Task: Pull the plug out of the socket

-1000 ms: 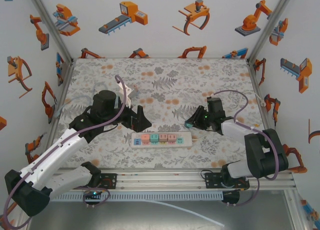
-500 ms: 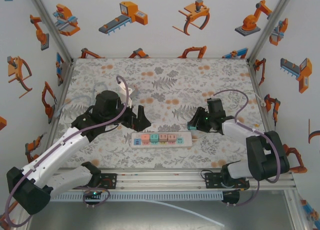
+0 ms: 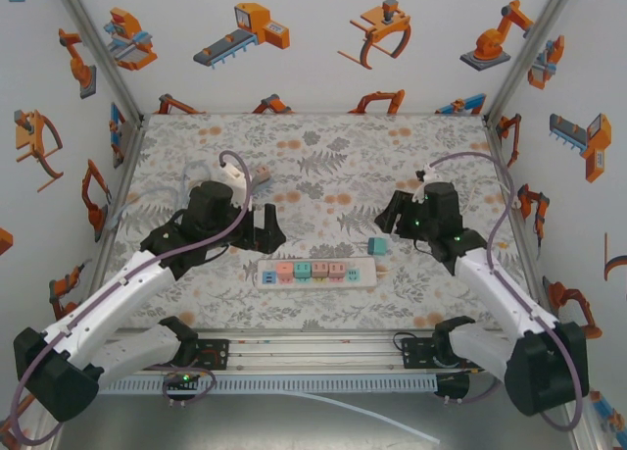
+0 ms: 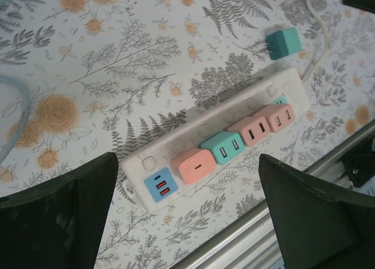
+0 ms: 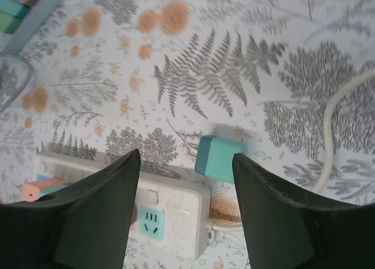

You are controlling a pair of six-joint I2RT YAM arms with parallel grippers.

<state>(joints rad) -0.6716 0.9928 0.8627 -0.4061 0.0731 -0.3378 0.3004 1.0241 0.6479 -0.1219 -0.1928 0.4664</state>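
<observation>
Near the front rail (image 3: 392, 344), the strip (image 3: 316, 272) lies lengthwise on the surface (image 3: 333, 156). Open floral ground reaches behind it to three walls (image 3: 313, 48). Just off the strip's right end, the plug (image 3: 376, 245) lies loose. The right end effector (image 3: 390, 219) hangs above it with jaws parted, grasping nothing. The left end effector (image 3: 266, 225) hovers wide open over the strip's left half. The plug is a smooth teal cube. The strip is white plastic carrying blocky pink, teal and blue adapters (image 3: 302, 271).
</observation>
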